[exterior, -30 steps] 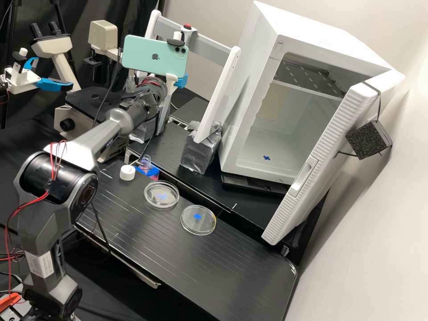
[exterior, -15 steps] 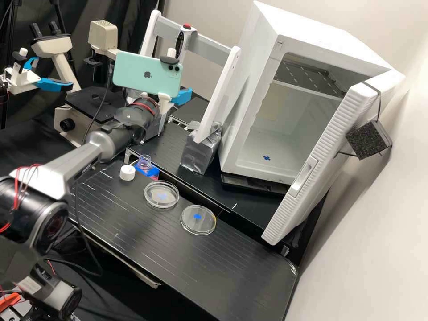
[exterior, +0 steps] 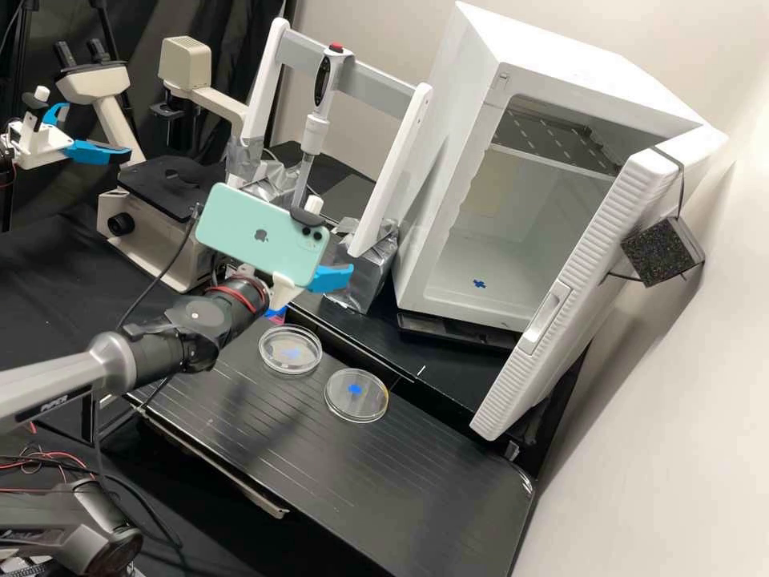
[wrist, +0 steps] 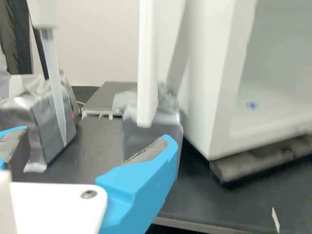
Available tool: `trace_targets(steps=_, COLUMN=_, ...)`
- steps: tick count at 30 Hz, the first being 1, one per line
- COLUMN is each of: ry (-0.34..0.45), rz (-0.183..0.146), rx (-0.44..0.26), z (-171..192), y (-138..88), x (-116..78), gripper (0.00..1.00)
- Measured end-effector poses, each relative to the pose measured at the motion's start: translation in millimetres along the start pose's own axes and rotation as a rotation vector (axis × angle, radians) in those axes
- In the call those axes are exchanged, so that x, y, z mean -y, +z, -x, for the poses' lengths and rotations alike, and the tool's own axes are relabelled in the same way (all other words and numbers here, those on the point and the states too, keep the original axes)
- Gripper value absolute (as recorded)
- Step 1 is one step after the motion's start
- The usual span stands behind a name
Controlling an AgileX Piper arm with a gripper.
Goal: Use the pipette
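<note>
On its white stand (exterior: pixel 392 172), the pipette (exterior: pixel 317 132) hangs away from the wide-open, empty end effector (wrist: pixel 95 134), so using it seems done.

A plain, pale wall (exterior: pixel 384 48) stands behind the black bench, and a greyish-white wall (exterior: pixel 665 449) runs down the right side of the high view, brighter higher up and duller low down. Black curtain (exterior: pixel 240 48) hangs at the back left, in soft folds. The bench has two dark tops: a front one (exterior: pixel 416 489) marked with fine pale lines, and a rear one (exterior: pixel 456 377) carrying a big white cabinet (exterior: pixel 561 52). The cabinet's thick door (exterior: pixel 589 260) is open — a perforated shelf (exterior: pixel 553 140) sits inside. Light falls softly, leaving blurred shadows on the front top.
</note>
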Motion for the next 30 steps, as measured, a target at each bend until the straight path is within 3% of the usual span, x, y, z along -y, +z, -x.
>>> trace_targets(steps=5, ry=-0.007, rz=-0.027, rx=-0.010, z=12, y=12, x=6.5, gripper=1.00)
trace_targets(steps=12, ry=0.060, rz=-0.047, rx=-0.003, z=32, y=20, x=6.2, gripper=1.00)
trace_targets(steps=20, ry=0.062, rz=-0.070, rx=0.042, z=27, y=30, x=3.6, gripper=1.00)
trace_targets(steps=27, ry=0.134, rz=-0.063, rx=0.105, z=25, y=29, x=-9.8, gripper=1.00)
trace_targets(steps=30, ry=0.170, rz=-0.086, rx=0.129, z=26, y=29, x=-14.3, gripper=1.00)
